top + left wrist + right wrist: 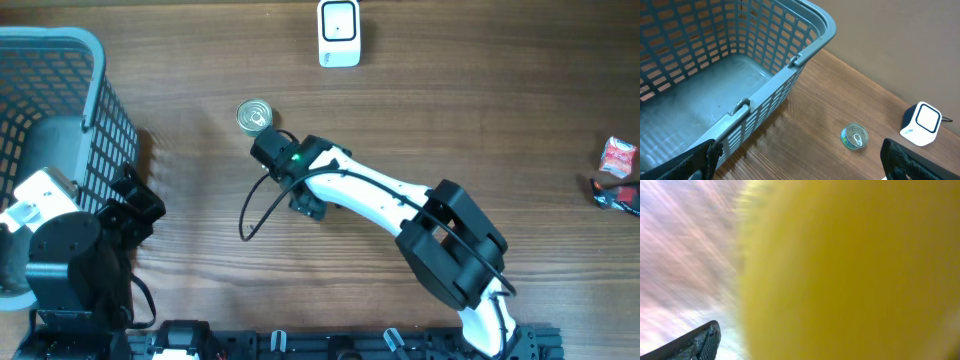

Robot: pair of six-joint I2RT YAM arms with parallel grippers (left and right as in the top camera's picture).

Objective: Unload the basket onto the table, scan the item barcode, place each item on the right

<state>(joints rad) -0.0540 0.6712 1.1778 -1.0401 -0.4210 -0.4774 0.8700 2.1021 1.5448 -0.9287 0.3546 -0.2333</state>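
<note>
Found can (254, 116) upright upper centre-left, apart from scanner (339, 33) at top centre | noted right gripper (266, 136) at can, grip open | noted left gripper (800, 145) spread, empty | judged scan outstanding.

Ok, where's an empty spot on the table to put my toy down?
Bare wood lies between the scanner and the red packet, and between the basket and the can. Below the can it is crowded: the right arm crosses there.
</note>
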